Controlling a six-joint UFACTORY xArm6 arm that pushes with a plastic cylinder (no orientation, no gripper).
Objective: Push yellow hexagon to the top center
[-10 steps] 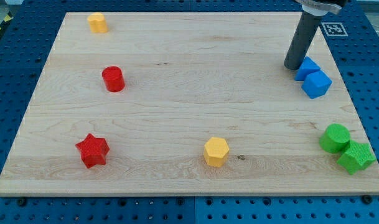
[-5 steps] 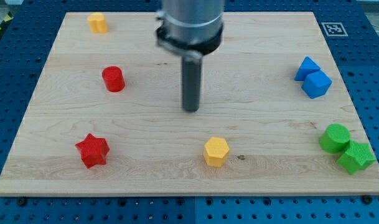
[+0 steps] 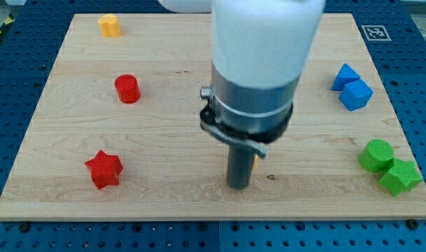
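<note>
The yellow hexagon (image 3: 255,164) lies near the bottom centre of the wooden board, almost wholly hidden behind my rod; only a sliver shows at the rod's right side. My tip (image 3: 238,187) rests on the board at the hexagon's near side, just below it in the view. I cannot tell whether it touches the block. The arm's large body covers the middle of the board.
A second yellow block (image 3: 109,25) sits at the top left. A red cylinder (image 3: 127,89) and a red star (image 3: 103,169) are on the left. Two blue blocks (image 3: 352,87) and two green blocks (image 3: 389,167) are at the right edge.
My rod moved from the top right, across the board's middle, down to the yellow hexagon's lower side. The hexagon has moved slightly up the view; the other blocks have not visibly moved.
</note>
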